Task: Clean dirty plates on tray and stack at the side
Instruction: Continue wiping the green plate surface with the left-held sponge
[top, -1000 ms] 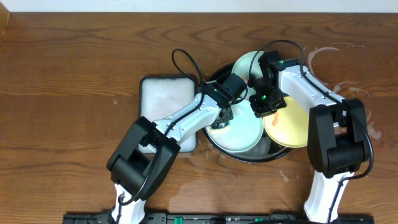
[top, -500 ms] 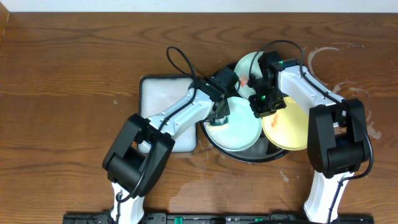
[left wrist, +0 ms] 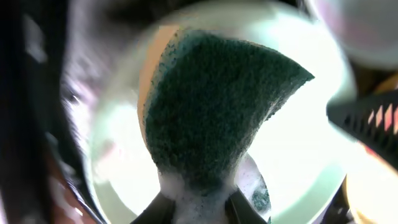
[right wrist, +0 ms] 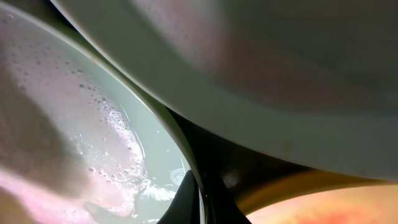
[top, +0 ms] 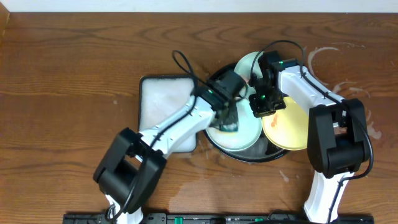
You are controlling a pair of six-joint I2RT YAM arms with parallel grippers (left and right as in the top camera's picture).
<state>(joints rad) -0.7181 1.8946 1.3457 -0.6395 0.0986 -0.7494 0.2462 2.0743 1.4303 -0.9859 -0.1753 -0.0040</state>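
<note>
The black tray (top: pixel 249 157) holds three plates. My left gripper (top: pixel 227 115) is shut on a soapy green sponge (top: pixel 229 119) and holds it just over the front mint plate (top: pixel 245 134). From the left wrist, the sponge (left wrist: pixel 211 106) covers much of that plate (left wrist: pixel 298 155), foam bunched between the jaws of the left gripper (left wrist: pixel 200 208). My right gripper (top: pixel 261 112) is shut on the same plate's right rim. The right wrist view has the right gripper (right wrist: pixel 202 202) pinching the sudsy rim (right wrist: pixel 186 155). A second mint plate (top: pixel 245 64) leans at the back. The yellow plate (top: pixel 289 130) lies to the right.
A white rectangular tray (top: pixel 166 106) sits just left of the black tray, under my left arm. Whitish soapy rings (top: pixel 329 56) mark the bare wood at the right. Both arms crowd over the tray's middle.
The left arm has swept the sponge across the front mint plate, first back-left, then forward-right. The right arm and the plates have stayed put.
</note>
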